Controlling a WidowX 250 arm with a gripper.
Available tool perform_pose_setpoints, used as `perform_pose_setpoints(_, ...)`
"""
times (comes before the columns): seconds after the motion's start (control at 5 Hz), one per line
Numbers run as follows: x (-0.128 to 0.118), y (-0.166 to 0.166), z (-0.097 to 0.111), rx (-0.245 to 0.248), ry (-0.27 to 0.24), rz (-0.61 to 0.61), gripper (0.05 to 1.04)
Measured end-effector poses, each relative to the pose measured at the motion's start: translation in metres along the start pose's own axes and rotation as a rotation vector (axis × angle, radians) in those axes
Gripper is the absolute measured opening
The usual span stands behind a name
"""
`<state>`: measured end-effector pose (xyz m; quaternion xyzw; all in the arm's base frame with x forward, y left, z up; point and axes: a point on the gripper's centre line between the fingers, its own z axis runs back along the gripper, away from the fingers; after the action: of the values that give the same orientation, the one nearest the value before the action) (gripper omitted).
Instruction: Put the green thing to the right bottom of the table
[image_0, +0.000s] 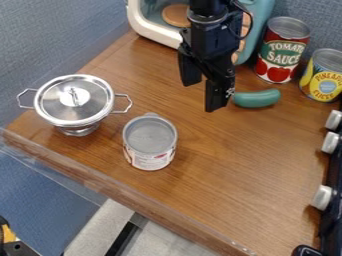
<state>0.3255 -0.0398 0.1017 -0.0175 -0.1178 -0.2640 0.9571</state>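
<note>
"Green oblong toy (257, 98) — lying where?"

"Flat on the counter (247, 160), in front of the red-labelled can (282, 50), just beside the gripper (203, 97). On its long side, so steadier than on end."

"Held?"

"No. Fingers (217, 95) apart and pointing down — presumably to leave room for a grasp across the middle. Touching the near end or not? Cannot tell from this angle."

"Ready to close?"

"Probably not yet. Better to shift right, line up across the narrow width, then lower."

"And after that?"

"Off to the lower right, near the pale knob (322, 197), but not against it. Worth releasing low, given rounded sides likely to roll. Little risk of bumping the upright can (150, 142) or lidded pot (73, 102), both left of the likely path."
</note>
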Motion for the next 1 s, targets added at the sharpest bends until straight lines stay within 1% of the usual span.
perform_pose_setpoints(0.2,-0.002,0.000,-0.008,-0.012,0.025,-0.003,0.999)
perform_pose_setpoints(0.4,0.016,0.009,-0.018,-0.032,0.052,-0.118,0.999)
perform_pose_setpoints(0.6,0.037,0.019,-0.020,-0.012,0.024,-0.235,0.999)
perform_pose_setpoints(0.8,0.060,0.018,-0.025,0.000,-0.018,-0.312,0.999)
perform_pose_setpoints(1.0,0.074,0.013,-0.039,-0.003,-0.013,-0.354,0.999)
